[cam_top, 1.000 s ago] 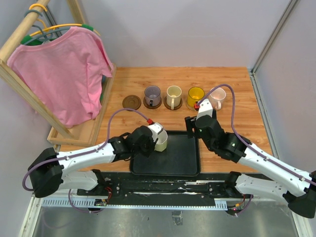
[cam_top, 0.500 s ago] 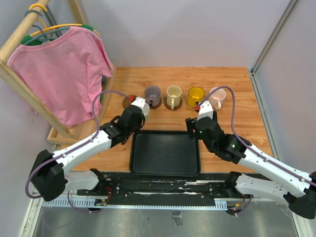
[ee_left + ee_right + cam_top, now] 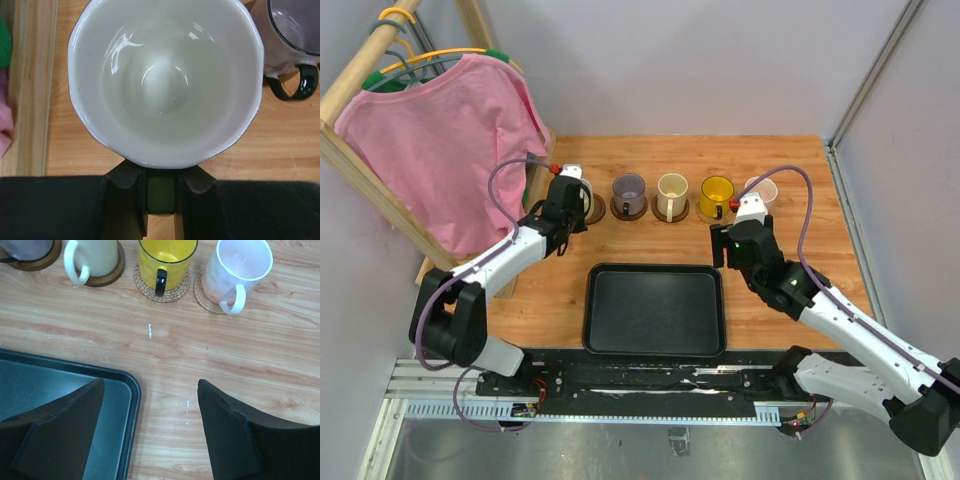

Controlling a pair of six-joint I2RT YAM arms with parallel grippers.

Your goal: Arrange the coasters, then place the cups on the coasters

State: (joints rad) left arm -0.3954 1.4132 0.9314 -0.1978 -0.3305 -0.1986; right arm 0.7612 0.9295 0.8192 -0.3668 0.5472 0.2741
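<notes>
Left pincer (image 3: 160,186): narrow, clamped on the handle of the white cup (image 3: 165,80), at the leftmost dark coaster (image 3: 597,209). Right pincer (image 3: 150,390): wide, empty, above worktop (image 3: 200,350) beside black tray (image 3: 60,385).

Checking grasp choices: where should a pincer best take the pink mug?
The pink mug stands upright, mouth open, handle toward the arms, yellow mug close on its left. So probably pinch the rim wall from above, beside the handle, approaching from the near side.
</notes>
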